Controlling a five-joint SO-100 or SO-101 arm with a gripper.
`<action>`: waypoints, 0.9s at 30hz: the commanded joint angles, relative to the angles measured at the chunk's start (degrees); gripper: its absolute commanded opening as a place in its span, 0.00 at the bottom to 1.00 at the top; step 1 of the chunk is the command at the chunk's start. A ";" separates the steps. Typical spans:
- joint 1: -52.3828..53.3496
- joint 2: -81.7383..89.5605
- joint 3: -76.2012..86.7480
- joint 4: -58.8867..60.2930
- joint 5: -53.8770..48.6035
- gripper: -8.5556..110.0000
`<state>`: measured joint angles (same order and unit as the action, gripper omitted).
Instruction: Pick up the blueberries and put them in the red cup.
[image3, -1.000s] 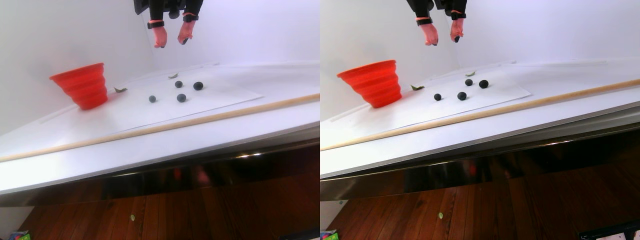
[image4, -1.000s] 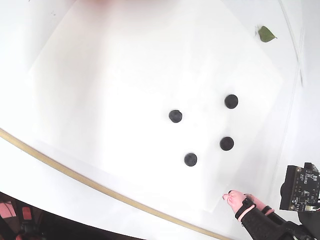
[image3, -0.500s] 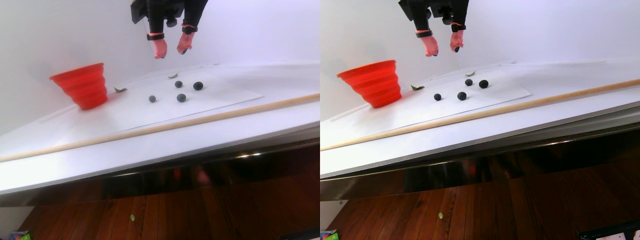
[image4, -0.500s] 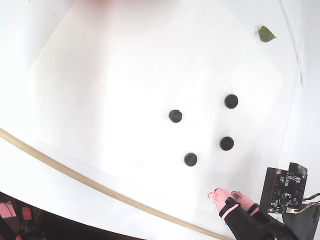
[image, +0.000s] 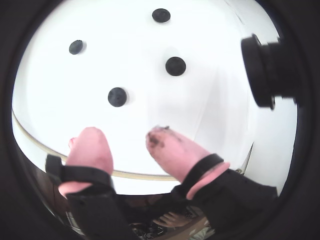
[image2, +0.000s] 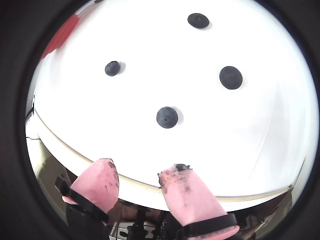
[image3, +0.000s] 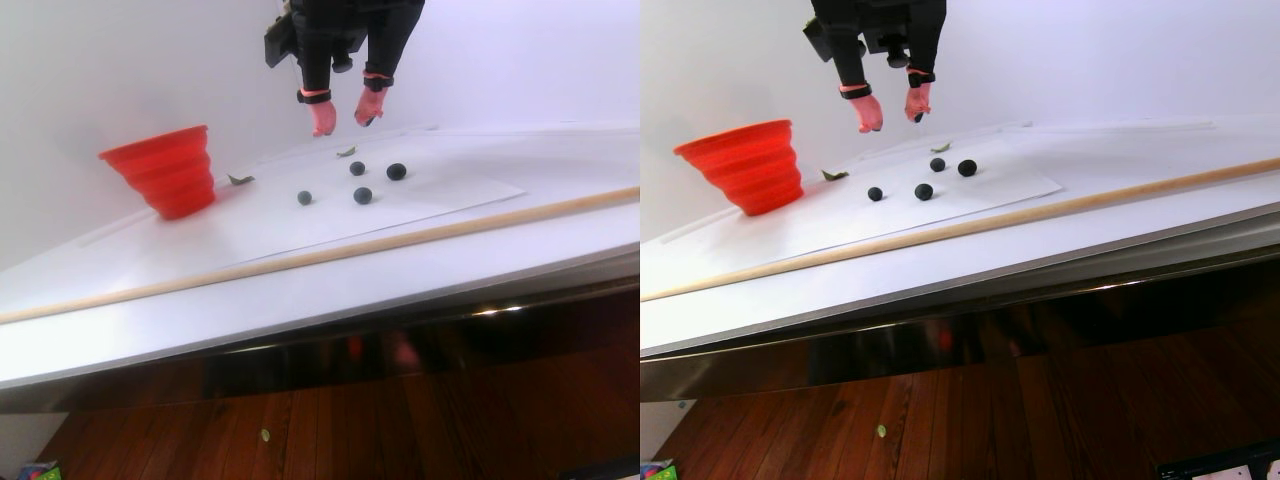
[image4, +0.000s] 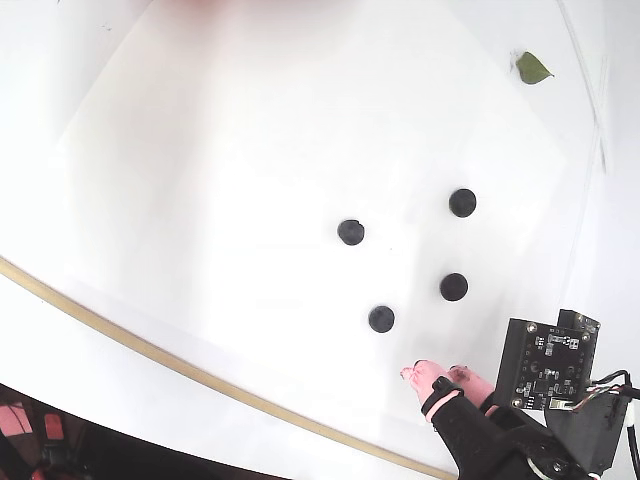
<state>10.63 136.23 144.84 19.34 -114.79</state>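
We count four blueberries (image4: 351, 232) (image4: 462, 203) (image4: 453, 287) (image4: 381, 319) on the white sheet (image4: 250, 150) in the fixed view, all apart from one another and none touching the gripper (image4: 435, 373). The same four show in both wrist views, spread in a loose diamond. We see one red cup (image3: 165, 170) in the stereo pair view, standing at the left end of the sheet, well apart from the berries. Two small green leaves (image3: 240, 180) (image3: 346, 152) lie near the sheet's far edge there; the fixed view shows only one. One wooden rod (image3: 400, 238) runs along the table (image3: 300, 290) in front of the sheet. The gripper hovers above the table with its two pink fingertips (image: 90, 150) spread and nothing between them; the nearest berry lies just ahead of them in a wrist view (image2: 167, 117).
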 joint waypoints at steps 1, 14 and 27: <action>0.35 -0.97 -0.35 -2.99 -1.05 0.21; 0.88 -9.14 -1.49 -9.05 -2.37 0.21; 1.67 -16.96 -4.66 -14.68 -3.69 0.21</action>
<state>12.13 119.18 144.14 6.24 -118.12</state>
